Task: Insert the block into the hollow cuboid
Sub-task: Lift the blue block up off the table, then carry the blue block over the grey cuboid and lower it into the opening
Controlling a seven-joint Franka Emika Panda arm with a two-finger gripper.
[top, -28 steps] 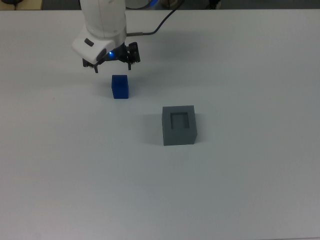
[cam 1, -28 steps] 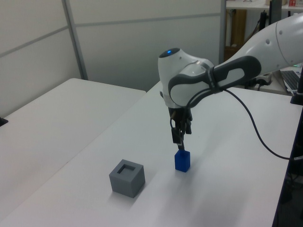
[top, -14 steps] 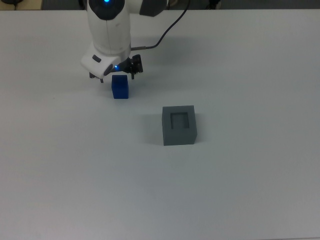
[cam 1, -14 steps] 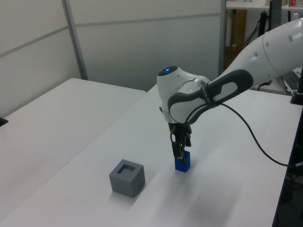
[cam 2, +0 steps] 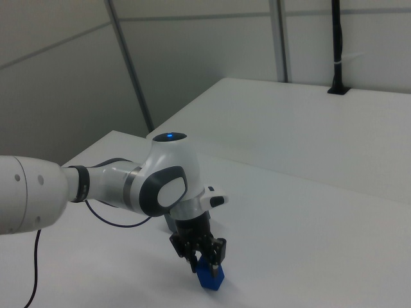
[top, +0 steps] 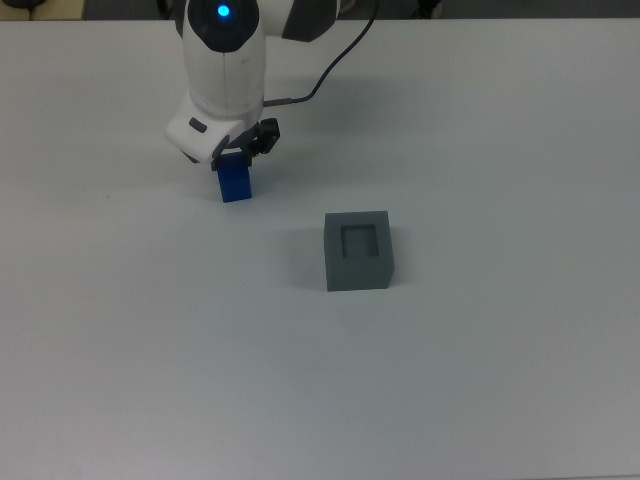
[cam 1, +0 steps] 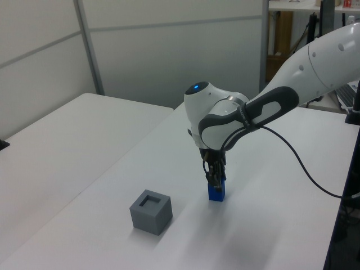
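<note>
The small blue block (top: 236,187) stands on the white table, up and to the left of the grey hollow cuboid (top: 359,276) in the top view. My gripper (top: 238,158) has come down over the block's top and is closing, with a finger on either side of it. In the left view the gripper (cam 1: 215,181) covers the upper part of the block (cam 1: 216,193), and the hollow cuboid (cam 1: 151,212) sits to its left with its square recess facing up. The right view has the gripper (cam 2: 205,256) straddling the block (cam 2: 210,278); the cuboid is partly hidden behind the gripper.
A black cable (top: 325,60) runs from the arm toward the table's far edge in the top view. The white table (top: 450,380) stretches wide around both objects. Wall panels (cam 1: 140,50) stand behind the table in the left view.
The gripper has dropped from above the block down over its top. The block and the hollow cuboid stay about where they were.
</note>
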